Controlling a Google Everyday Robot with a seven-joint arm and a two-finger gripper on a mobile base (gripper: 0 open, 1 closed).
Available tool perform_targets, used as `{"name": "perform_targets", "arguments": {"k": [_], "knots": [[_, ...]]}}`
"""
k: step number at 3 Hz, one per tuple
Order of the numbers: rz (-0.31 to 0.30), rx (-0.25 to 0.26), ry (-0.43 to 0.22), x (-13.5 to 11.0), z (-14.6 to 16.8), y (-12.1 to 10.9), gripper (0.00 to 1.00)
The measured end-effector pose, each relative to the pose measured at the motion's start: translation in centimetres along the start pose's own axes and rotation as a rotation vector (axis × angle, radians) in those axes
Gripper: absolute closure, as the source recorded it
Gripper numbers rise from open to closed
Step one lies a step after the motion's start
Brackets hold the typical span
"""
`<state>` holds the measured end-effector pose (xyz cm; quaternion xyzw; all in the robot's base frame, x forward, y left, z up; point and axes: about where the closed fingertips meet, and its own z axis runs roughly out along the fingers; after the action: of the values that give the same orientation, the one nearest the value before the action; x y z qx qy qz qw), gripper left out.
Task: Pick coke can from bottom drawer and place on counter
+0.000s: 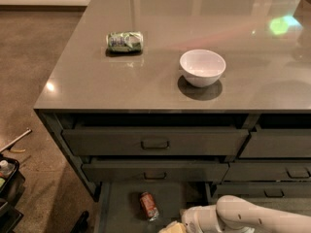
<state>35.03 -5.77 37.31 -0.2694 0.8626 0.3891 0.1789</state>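
The coke can (149, 205) lies on its side on the floor of the open bottom drawer (119, 203), at the bottom of the camera view. My white arm comes in from the lower right. The gripper (172, 226) sits at the bottom edge, just right of the can and a little nearer to me, mostly cut off by the frame. It does not touch the can. The grey-brown counter (97, 76) spreads above the drawers.
A green-and-white can (125, 41) lies on its side at the counter's left. A white bowl (202, 67) stands near the counter's middle. Two handled drawers (154, 142) sit above the open one. A dark cart (7, 191) stands on the floor at the left.
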Motion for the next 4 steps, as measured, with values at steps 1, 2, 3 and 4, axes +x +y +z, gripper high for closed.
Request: {"name": "perform_targets", "arguments": {"k": [1,2,3,4], "knots": [[-0.051,-0.022,-0.029,-0.5,3.9,-1.8,0.00],[-0.162,-0.014,-0.055,-2.8,8.0,-5.2,0.00],[-0.149,-0.027,-0.066,-2.7,8.1,-4.7,0.00],[-0.135,-0.007,-0.054,-1.1,9.3,-7.5,0.00]]}}
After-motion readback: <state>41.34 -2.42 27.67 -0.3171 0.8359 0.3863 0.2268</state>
